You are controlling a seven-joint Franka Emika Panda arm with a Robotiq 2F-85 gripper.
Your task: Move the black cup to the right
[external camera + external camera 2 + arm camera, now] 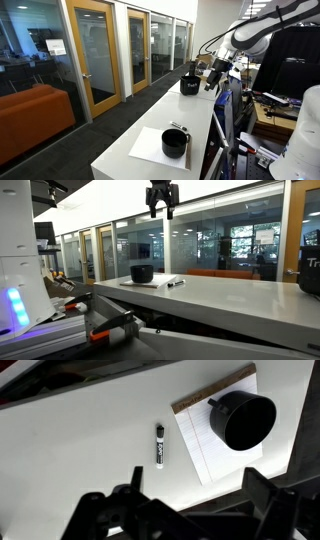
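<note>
Hand (161, 210) hangs high above the bench (230, 300), fingers spread wide, holding nothing. Black cup (240, 420) stands upright on the paper pad (205, 455), near its bound edge, well apart from the hand. Pen (159, 445) lies on bare bench just beside the pad. Second black container (189, 84) stands farther along the bench.

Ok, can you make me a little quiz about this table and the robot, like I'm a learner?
1. True or false: the black cup stands on the white paper pad.
2. What lies on the table beside the pad? A) a spoon B) a marker pen C) a key
3. Fill in: the pincer hangs high above the table, open and holding ____.
Key: 1 true; 2 B; 3 nothing.
</note>
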